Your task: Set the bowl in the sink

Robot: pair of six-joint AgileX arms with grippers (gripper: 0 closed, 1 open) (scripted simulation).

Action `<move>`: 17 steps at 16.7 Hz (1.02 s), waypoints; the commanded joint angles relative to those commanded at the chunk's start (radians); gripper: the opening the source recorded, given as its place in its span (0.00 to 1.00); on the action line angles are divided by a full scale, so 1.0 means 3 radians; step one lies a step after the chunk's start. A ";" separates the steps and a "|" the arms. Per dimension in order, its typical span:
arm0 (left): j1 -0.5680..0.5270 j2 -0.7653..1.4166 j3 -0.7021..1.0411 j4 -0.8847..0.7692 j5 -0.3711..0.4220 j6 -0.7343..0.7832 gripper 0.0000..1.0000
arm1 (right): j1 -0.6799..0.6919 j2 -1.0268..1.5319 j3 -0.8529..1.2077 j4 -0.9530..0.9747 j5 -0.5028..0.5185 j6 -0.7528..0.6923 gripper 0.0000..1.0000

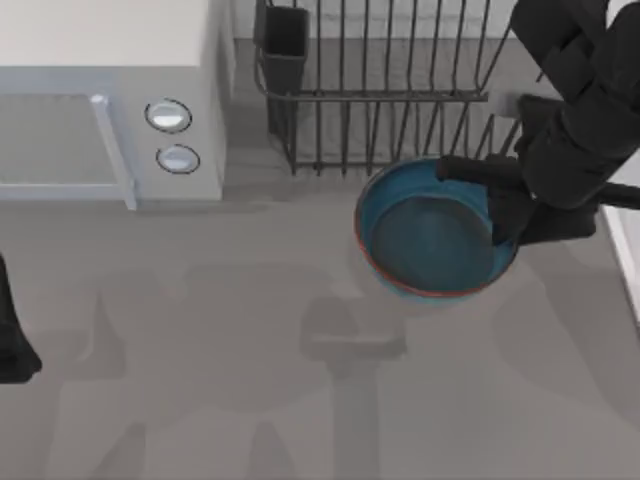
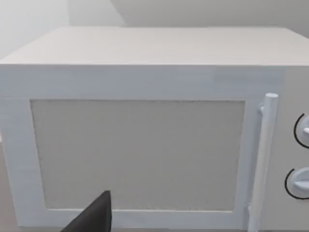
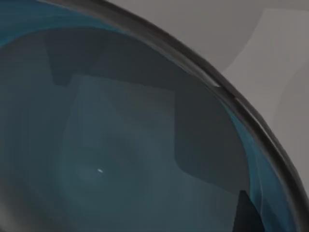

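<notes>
The blue bowl [image 1: 432, 232] with its reddish-brown rim sits just in front of the dish rack, right of the table's middle, and seems raised a little off the table. My right gripper [image 1: 497, 205] comes in from the right and is shut on the bowl's right rim, with one finger inside it. The right wrist view looks closely into the bowl's dark blue inside [image 3: 111, 159]. A pale strip of the sink [image 1: 628, 255] runs along the right edge, close to the right of the bowl. My left arm [image 1: 12, 350] is parked at the left edge.
A dark wire dish rack [image 1: 380, 90] stands at the back, directly behind the bowl. A white microwave [image 1: 110, 100] fills the back left, and the left wrist view faces its door [image 2: 137, 154]. Grey tabletop [image 1: 300, 400] spreads across the front.
</notes>
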 joint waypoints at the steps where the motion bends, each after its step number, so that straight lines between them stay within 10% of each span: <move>1: 0.0000 0.0000 0.0000 0.0000 0.0000 0.0000 1.00 | -0.0119 -0.0023 -0.0168 0.0315 -0.0092 -0.0060 0.00; 17: 0.0000 0.0000 0.0000 0.0000 0.0000 0.0000 1.00 | -0.2724 -0.0671 -0.2609 0.5838 -0.1140 -0.1389 0.00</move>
